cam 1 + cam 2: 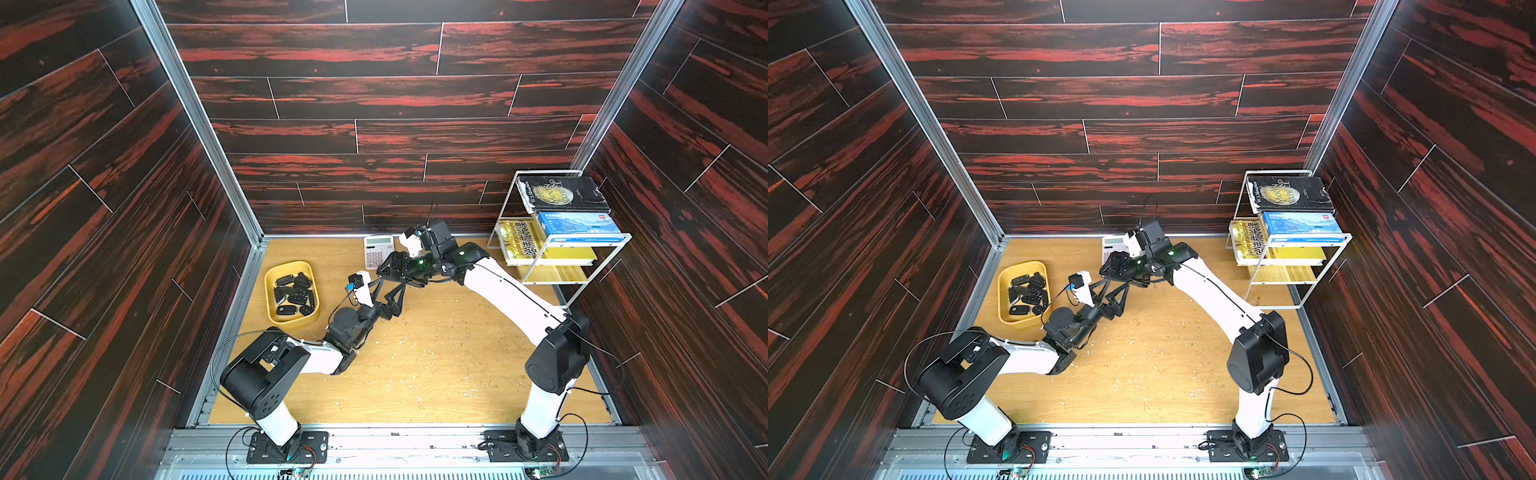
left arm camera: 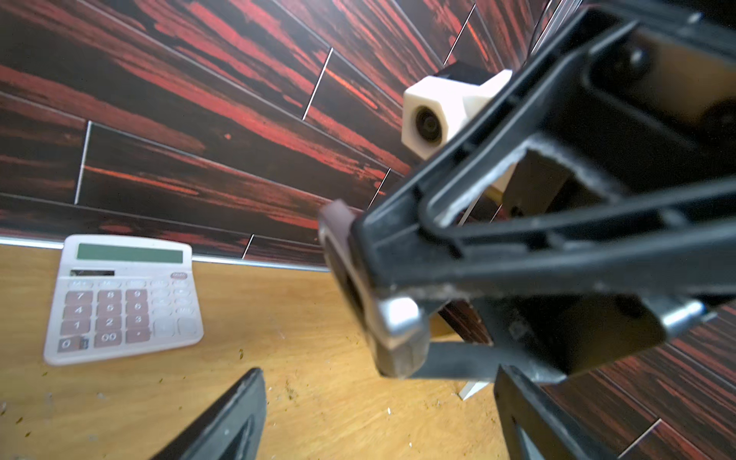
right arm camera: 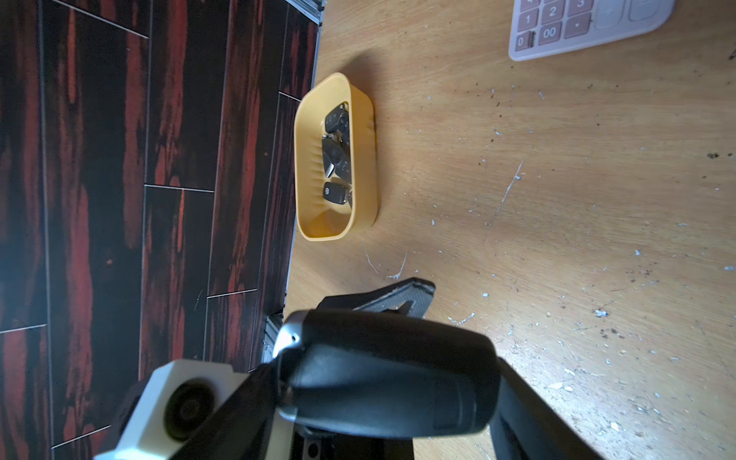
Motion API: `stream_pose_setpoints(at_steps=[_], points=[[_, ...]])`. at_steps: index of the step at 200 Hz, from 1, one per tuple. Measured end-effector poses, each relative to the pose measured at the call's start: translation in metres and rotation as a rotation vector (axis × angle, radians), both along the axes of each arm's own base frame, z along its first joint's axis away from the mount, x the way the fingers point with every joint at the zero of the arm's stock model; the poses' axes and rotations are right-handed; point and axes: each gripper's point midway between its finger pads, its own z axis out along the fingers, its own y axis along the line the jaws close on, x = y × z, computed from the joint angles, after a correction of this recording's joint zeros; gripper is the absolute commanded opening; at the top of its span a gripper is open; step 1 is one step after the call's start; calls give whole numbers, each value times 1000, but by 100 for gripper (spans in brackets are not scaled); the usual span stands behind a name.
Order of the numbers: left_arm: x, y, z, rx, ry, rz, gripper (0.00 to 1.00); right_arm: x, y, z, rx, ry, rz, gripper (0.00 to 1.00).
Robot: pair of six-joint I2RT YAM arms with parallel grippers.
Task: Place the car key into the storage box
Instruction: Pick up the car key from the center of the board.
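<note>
- Two robot arms meet in the air over the wooden bench (image 1: pixel 457 353), just in front of the white calculator (image 1: pixel 377 251) that lies at the bench's back edge
- The right gripper (image 2: pixel 382 278) is clamped on the car key (image 3: pixel 390 382), a black fob with a silver end, and holds it clear of the bench surface
- In the right wrist view the fob fills the space between the fingers
- The left gripper (image 2: pixel 378 394) has its jaws wide apart and holds nothing
- In the left wrist view its two fingers show on either side of the fob, near it, and no contact can be made out
- The storage box (image 1: pixel 269 299), a shallow yellow tray, sits near the left edge of the bench, well apart from the held key
- Several other black keys (image 1: pixel 295 291) already lie inside the box
- The step in hand looks like a mid-air hand-over: the right arm offers the key and the left arm, which is nearer the box, is placed to take it
- The next move probably calls for the left gripper to advance until the free end of the fob lies between its fingers
- It should then close firmly before the right gripper lets go
- After that the key needs carrying towards the left edge and releasing low inside the box rim
</note>
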Motion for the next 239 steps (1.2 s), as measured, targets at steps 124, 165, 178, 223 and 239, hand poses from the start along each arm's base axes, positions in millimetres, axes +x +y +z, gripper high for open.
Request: stream_pose_setpoints(at_steps=[124,165,178,223,239], points=[[4,-8,13,16,-38,13,53,-10,-5,-14,-6,32,6,77],[9,-9,15,10,-23,14,21,-10,-8,-6,2,10,-5,76],[10,-10,17,-22,-4,2,12,-9,-9,-3,8,-10,3,77],[12,-11,20,-47,9,-8,0,-6,-10,-1,15,-20,-1,76],[12,-11,19,-48,16,-11,0,-6,-10,-2,14,-17,-3,79]])
